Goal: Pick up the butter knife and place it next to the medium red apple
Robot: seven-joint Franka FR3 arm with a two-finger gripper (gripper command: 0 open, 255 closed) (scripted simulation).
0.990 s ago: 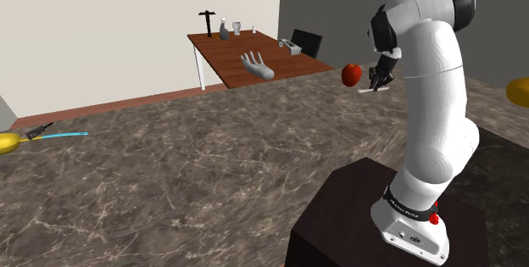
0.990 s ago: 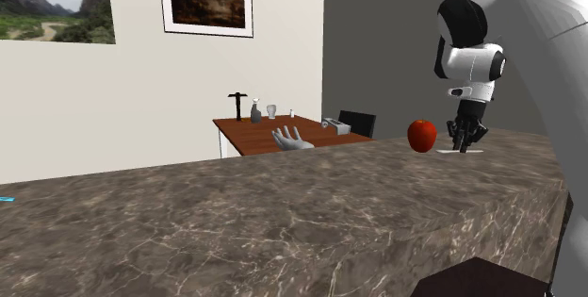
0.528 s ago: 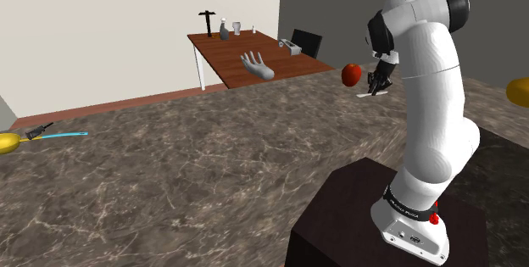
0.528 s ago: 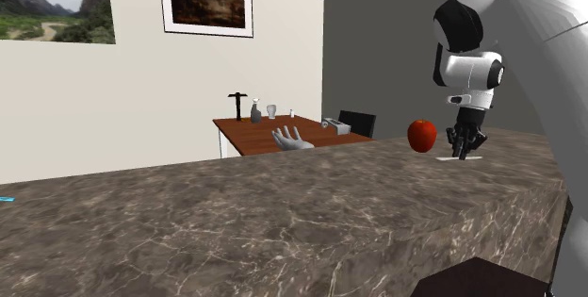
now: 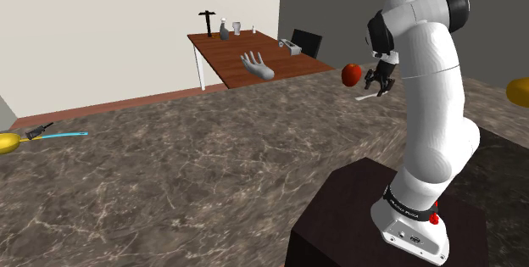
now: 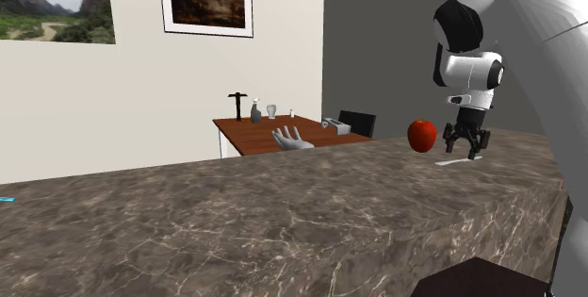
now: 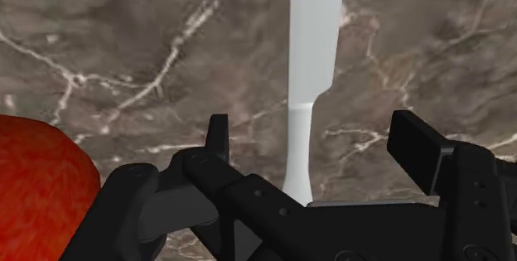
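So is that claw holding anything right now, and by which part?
Nothing. The claw is open, and the white knife lies on the counter between its fingers, untouched.

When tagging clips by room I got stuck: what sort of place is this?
Probably a home kitchen-dining area: a marbled counter holds a red apple, a brown table stands behind, framed pictures hang above.

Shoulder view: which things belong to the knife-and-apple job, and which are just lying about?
Job: white butter knife, red apple, open gripper, marble counter.
Lying about: grey hand model, brown table, banana, black chair.
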